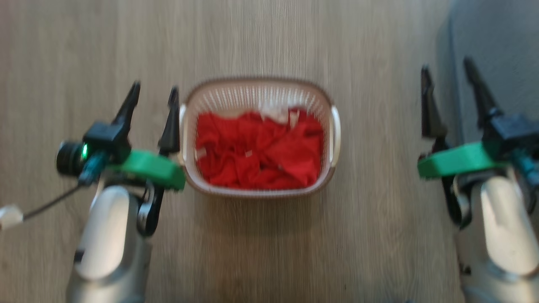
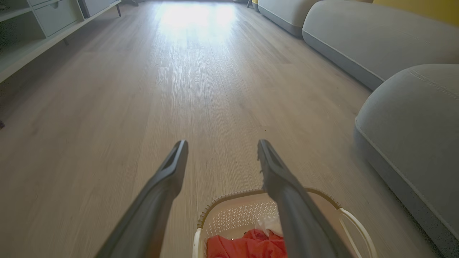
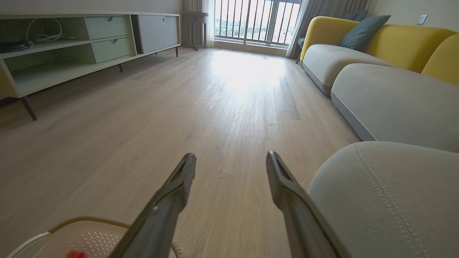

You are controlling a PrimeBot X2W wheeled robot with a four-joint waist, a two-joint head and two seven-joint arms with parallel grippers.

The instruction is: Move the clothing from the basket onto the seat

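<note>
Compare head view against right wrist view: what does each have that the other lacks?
Head view adds: the left hand, open, beside the basket at its left end, and the full heap of red clothing inside it.
Right wrist view adds: a pale sideboard, a barred window, yellow sofa backs and a blue-grey cushion.
Both share: the open right hand, the basket, the grey seat on the robot's right, and the wood floor. The wrist view catches just a red speck of the clothing.
</note>
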